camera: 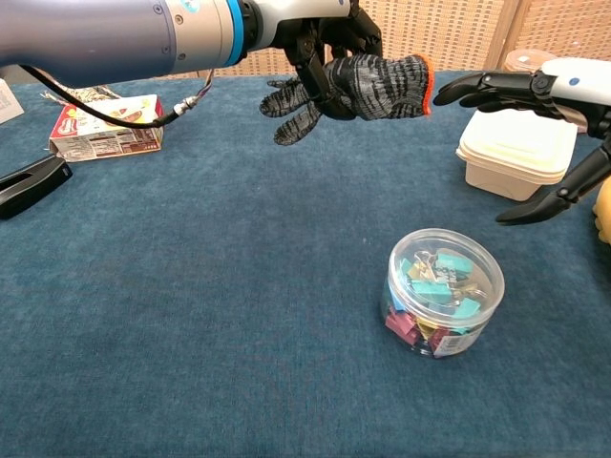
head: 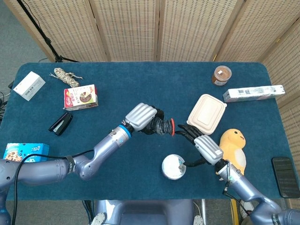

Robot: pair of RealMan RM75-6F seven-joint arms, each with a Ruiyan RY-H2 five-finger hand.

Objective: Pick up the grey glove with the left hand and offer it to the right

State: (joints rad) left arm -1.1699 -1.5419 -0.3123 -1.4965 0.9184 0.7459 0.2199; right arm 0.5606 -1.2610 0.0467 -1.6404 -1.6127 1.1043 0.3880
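Both hands meet mid-air. My left hand (camera: 320, 43) grips the grey glove (camera: 368, 86), orange cuff toward my spread, empty right hand (camera: 535, 119). Best to hold steady until those fingers close on the cuff.

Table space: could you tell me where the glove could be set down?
Bare cloth lies in front of the left hand, left of the clip tub, and across the far middle. It is crowded around the right hand, clamshell box and yellow toy.

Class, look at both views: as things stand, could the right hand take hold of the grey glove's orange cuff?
Probably yes. The left hand holds the grey glove in the air with its orange cuff pointing at the right hand, whose fingers are spread just short of it. Nothing lies between them.
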